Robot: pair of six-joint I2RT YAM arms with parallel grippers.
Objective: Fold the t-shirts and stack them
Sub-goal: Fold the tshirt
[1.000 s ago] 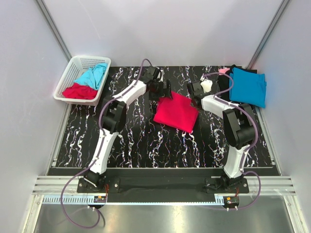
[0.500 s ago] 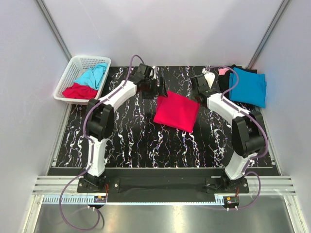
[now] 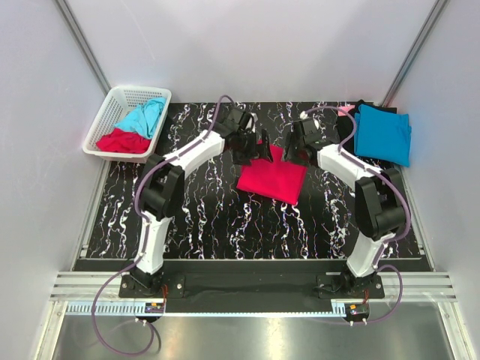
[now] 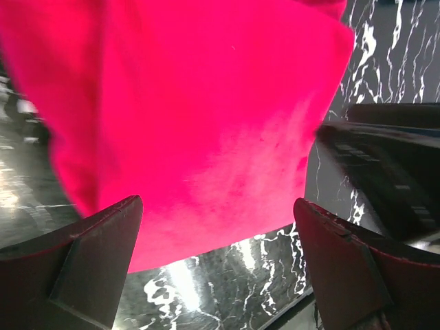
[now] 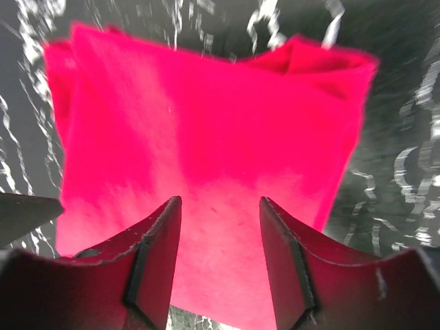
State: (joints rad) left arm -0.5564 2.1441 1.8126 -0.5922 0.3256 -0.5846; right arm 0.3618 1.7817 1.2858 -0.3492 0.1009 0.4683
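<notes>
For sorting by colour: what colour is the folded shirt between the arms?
The folded shirt is crimson red, clearest from the right wrist.

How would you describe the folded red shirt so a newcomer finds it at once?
On the black marbled table, near its middle, lies a folded red t-shirt, a flat skewed square. The other red shirt sits crumpled in the white basket at far left; the folded turquoise shirt lies at far right.

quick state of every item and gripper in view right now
red t-shirt, folded, flat on the table
turquoise t-shirt, folded, atop a black shirt
basket, holding two crumpled shirts
left gripper, open, above the red t-shirt
right gripper, open, holding nothing
</notes>
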